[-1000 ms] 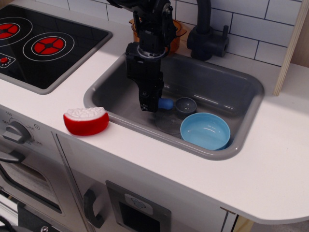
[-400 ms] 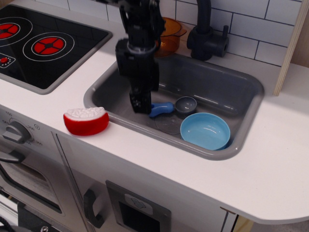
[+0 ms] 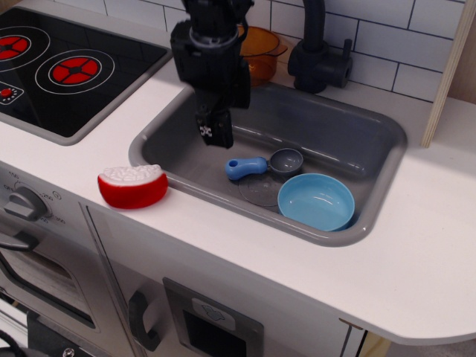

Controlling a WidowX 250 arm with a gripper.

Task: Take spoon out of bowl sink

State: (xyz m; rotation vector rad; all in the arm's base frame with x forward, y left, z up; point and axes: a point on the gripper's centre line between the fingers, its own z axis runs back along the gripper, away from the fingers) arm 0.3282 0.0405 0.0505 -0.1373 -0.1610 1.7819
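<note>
- Gripper (image 3: 213,136) is seen in the single overhead view hanging above the left part of the sink (image 3: 372,126), its dark fingers pointing down and nothing carried between them; whether the fingers are parted or pressed together cannot be told from this angle.
- No contact with the spoon (image 3: 262,164) is shown: the fingertips are held up and to the left of the blue handle, apart from it.
- On the sink floor the spoon is laid flat, its handle pointing left toward the gripper and its grey cup head just behind and to the left of the bowl (image 3: 317,201); whether head and bowl rim touch cannot be made out.
- Nothing is held in the bowl, which is set in the front right part of the sink, so the task is judged as good as done, the spoon being outside the bowl.
- A round drain mark (image 3: 260,191) is seen just in front of the spoon.
- An orange pot (image 3: 262,53) is placed on the counter behind the arm, beside a dark faucet (image 3: 320,52), well clear of the work.
- A red and white toy (image 3: 133,185) is left on the white counter (image 3: 416,245) in front of the sink, and a stove top (image 3: 67,67) is set to the left; neither is involved.
</note>
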